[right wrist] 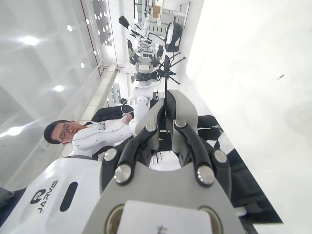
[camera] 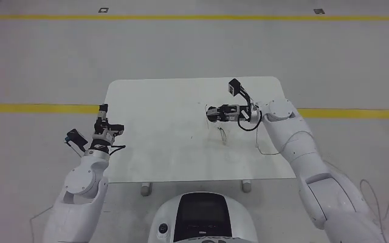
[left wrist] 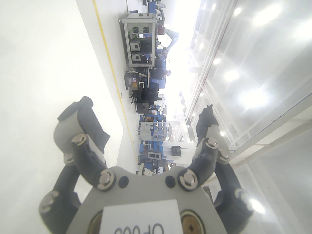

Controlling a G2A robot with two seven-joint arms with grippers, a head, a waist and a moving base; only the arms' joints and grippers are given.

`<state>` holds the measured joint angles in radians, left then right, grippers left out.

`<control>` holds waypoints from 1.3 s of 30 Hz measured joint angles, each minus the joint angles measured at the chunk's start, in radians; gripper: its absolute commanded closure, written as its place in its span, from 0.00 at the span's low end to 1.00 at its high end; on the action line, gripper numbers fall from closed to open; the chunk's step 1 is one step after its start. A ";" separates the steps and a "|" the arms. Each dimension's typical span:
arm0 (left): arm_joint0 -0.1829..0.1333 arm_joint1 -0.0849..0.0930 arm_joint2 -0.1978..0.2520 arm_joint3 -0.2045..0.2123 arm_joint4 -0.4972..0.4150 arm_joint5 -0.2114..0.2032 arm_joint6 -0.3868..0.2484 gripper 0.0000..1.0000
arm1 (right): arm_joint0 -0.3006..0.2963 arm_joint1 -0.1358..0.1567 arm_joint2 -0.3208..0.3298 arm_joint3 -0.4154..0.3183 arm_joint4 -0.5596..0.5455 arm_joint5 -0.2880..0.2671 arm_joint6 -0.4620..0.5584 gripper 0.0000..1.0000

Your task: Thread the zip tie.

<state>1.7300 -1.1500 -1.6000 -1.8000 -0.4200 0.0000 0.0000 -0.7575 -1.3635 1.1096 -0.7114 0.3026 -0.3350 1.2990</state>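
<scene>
Within right claw, probably zip tie

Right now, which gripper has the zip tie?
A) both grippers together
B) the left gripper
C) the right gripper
C: the right gripper is shut on the thin black zip tie, while the left gripper stands open with nothing between its fingers.

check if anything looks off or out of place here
Nothing stands out. The right pincer is shut on a thin black zip tie above the white table; the left pincer is open and empty by the table's left edge. Nothing spilled or damaged.
</scene>
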 measured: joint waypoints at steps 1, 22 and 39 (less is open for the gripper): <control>0.000 0.000 0.000 0.000 0.000 0.000 0.000 0.00 | -0.005 0.001 0.003 -0.008 0.004 -0.003 -0.011 1.00; 0.000 0.000 0.000 0.000 0.000 0.000 0.000 0.00 | -0.055 0.010 0.024 -0.081 0.023 -0.005 -0.064 1.00; 0.000 0.000 0.000 0.000 0.000 0.000 0.000 0.00 | -0.037 -0.017 0.032 -0.069 0.133 -0.005 -0.055 1.00</control>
<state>1.7300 -1.1500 -1.6000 -1.8000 -0.4200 0.0000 0.0000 -0.7949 -1.3808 1.1411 -0.7808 0.4353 -0.3400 1.2440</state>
